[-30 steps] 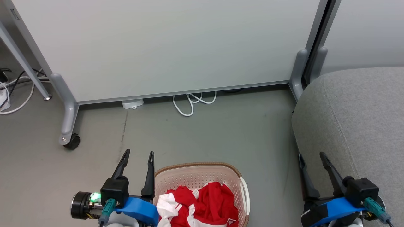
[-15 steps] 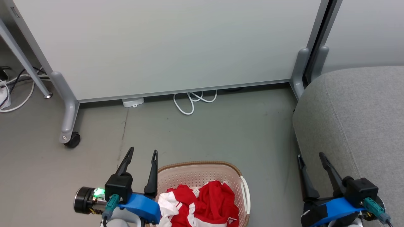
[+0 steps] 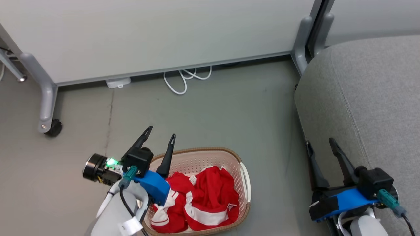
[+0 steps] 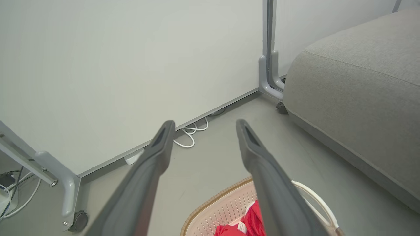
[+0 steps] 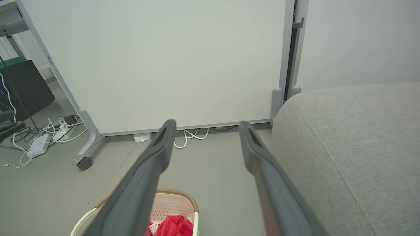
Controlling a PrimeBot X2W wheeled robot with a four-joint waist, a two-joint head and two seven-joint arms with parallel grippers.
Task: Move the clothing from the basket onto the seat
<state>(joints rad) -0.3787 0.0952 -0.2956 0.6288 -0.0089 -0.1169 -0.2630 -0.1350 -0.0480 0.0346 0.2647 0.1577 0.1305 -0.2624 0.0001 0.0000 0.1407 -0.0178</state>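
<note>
At the left, the left gripper hovers over the far-left rim of the basket, fingers spread apart and holding nothing. Its blue mount hides the basket's left side. Red-and-white clothing lies heaped inside the basket. To the right, the right gripper, fingers likewise parted and empty, overlaps the edge of the grey seat, which is cut off at the picture's right edge.

No readable text, tag on clothing illegible
</note>
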